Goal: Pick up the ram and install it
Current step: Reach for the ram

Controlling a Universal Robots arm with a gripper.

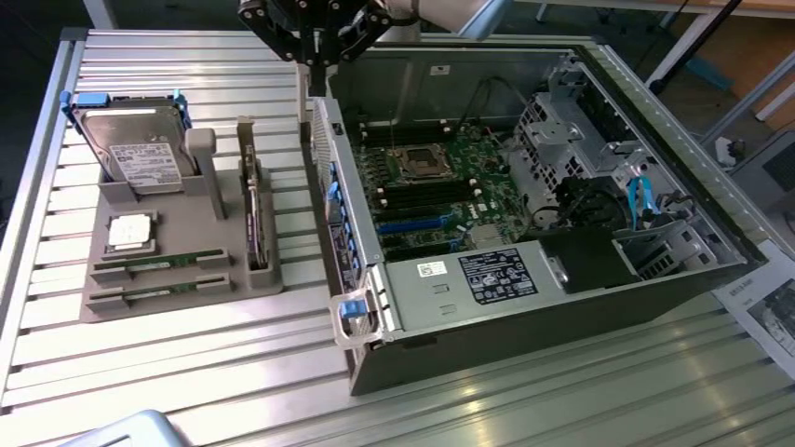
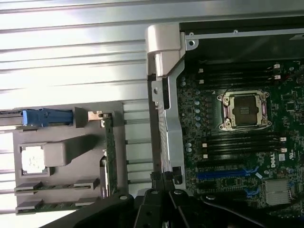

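Two rams, thin green sticks, lie side by side in slots at the front of a grey holder (image 1: 186,233): one ram (image 1: 162,264) and a second ram (image 1: 159,289). In the wrist view they appear as the first ram (image 2: 57,186) and the second ram (image 2: 57,205). My gripper (image 1: 316,67) hangs high above the back edge of the open computer case's side wall, well away from the rams, fingers together and holding nothing. In the wrist view the gripper (image 2: 163,190) sits over the case wall. Black memory slots (image 1: 429,197) run beside the processor socket (image 1: 420,163) on the motherboard.
The holder also carries a hard drive (image 1: 137,149) with blue rails, a square silver processor chip (image 1: 129,231) and an upright dark expansion card (image 1: 252,214). The open computer case (image 1: 534,279) lies on a ribbed metal table (image 1: 186,372), with cables and drive cages at the exterior view's right.
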